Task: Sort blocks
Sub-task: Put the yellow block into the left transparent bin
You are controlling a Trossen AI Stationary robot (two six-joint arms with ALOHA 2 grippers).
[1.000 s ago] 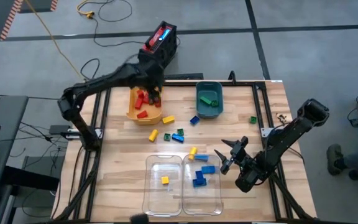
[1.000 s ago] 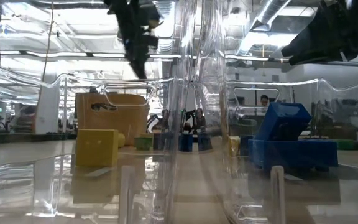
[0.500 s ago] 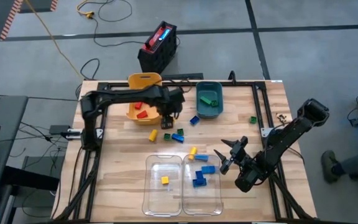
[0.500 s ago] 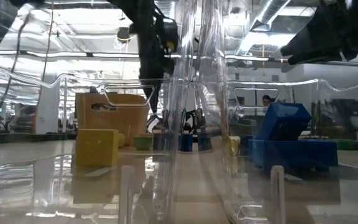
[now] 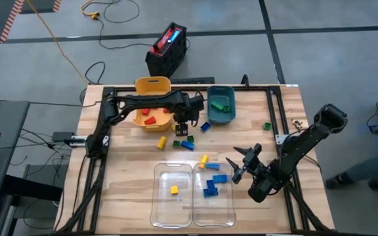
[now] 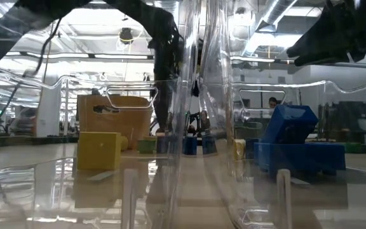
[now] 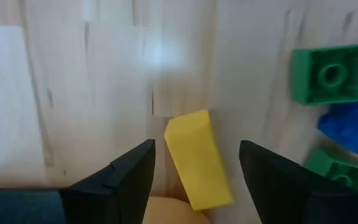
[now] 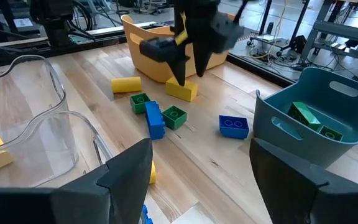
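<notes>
The yellow block [image 7: 197,159] ends just above the wrist view's lower edge. A blue block [image 7: 353,127] is cut off at the right edge.

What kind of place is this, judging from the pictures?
Probably a robotics lab or workshop: a wooden table in a metal frame on a bare concrete floor, cables across it, and more workbenches under industrial ceiling lights behind.

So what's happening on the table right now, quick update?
Left gripper open, straddling a yellow block by the yellow bin. Right gripper open, waiting beside the clear bins. Green and blue blocks close by, none between the fingers.
</notes>
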